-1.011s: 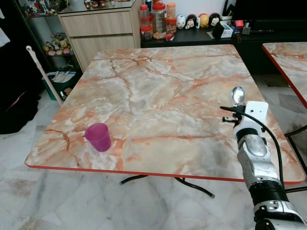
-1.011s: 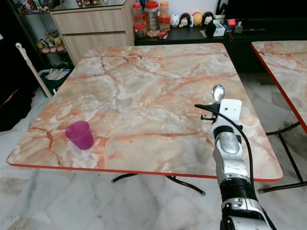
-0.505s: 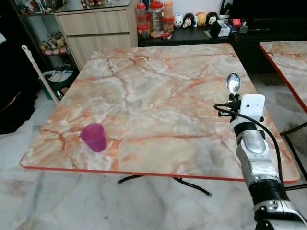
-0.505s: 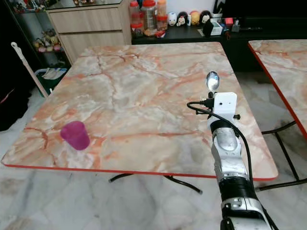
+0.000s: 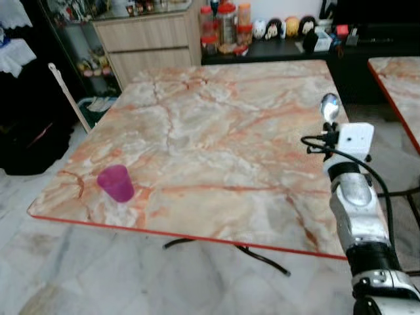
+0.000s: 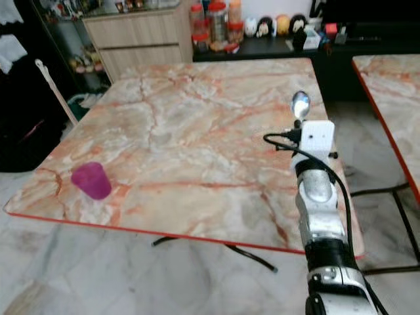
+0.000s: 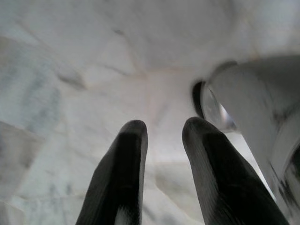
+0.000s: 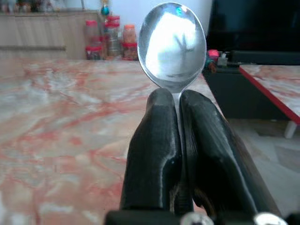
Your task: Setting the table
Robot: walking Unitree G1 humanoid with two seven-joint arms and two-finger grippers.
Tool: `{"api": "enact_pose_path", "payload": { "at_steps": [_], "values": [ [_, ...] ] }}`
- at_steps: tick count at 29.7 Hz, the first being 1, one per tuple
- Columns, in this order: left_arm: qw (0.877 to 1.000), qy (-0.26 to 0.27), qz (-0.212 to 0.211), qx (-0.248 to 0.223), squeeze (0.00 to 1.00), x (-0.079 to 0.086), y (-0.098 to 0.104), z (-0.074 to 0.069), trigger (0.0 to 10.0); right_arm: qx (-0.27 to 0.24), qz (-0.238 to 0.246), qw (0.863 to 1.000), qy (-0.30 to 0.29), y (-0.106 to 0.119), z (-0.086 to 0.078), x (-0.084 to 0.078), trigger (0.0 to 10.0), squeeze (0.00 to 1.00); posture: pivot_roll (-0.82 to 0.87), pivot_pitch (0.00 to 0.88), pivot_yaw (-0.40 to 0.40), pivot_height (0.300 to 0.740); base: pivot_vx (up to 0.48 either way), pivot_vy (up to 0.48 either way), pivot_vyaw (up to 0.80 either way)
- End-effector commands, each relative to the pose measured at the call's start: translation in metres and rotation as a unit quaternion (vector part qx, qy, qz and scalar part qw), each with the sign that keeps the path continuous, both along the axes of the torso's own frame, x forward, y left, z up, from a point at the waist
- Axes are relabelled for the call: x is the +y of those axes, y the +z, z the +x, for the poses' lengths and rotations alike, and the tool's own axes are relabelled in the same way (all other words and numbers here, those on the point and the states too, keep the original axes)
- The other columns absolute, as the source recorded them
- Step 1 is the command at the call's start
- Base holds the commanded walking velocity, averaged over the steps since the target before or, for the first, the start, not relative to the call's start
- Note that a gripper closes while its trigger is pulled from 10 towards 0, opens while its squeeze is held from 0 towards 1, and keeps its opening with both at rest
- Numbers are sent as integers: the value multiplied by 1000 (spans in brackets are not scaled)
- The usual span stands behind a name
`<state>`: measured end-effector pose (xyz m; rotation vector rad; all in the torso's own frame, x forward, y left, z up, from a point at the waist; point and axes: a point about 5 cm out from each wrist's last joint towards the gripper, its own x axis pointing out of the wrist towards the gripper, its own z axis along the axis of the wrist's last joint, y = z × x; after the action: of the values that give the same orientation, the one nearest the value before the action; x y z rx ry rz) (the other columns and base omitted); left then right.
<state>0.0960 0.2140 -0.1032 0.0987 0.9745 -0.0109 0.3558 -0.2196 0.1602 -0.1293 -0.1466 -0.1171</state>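
My right arm is stretched forward; my left hangs low.

My right gripper [image 8: 176,101] is raised at the end of the silver forearm, wrist camera block on top, both black fingers [image 8: 154,140] pinched together around a spoon [image 8: 172,44]. My left gripper [image 7: 161,133] points at the floor, its two fingers slightly parted, holding nothing.

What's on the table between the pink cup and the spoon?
Nothing: in the left eye view, just bare marble table lies between the pink cup and the spoon held in the right tool.
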Motion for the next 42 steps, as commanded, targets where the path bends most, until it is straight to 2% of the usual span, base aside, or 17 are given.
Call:
{"api": "enact_pose_path", "payload": {
  "at_steps": [1, 20, 42],
  "values": [
    [1000, -4, 3, 6, 0, 3, 0, -2, 10000, -7, 0, 1000, -2, 6, 2, -2, 10000, 0, -112, 31, 75, 736, 0, -285, 0],
    [1000, -8, 4, 9, 0, 2, -1, -3, 10000, -38, -12, 999, -1, 25, 4, -4, 10000, 0, -125, 4, 78, 736, 0, -280, 0],
    [1000, -4, 3, 5, 0, 3, 0, -1, 10000, -43, -16, 999, -1, 32, 5, -2, 10000, 0, -131, 23, 64, 736, 0, -281, 0]
  ]
}}
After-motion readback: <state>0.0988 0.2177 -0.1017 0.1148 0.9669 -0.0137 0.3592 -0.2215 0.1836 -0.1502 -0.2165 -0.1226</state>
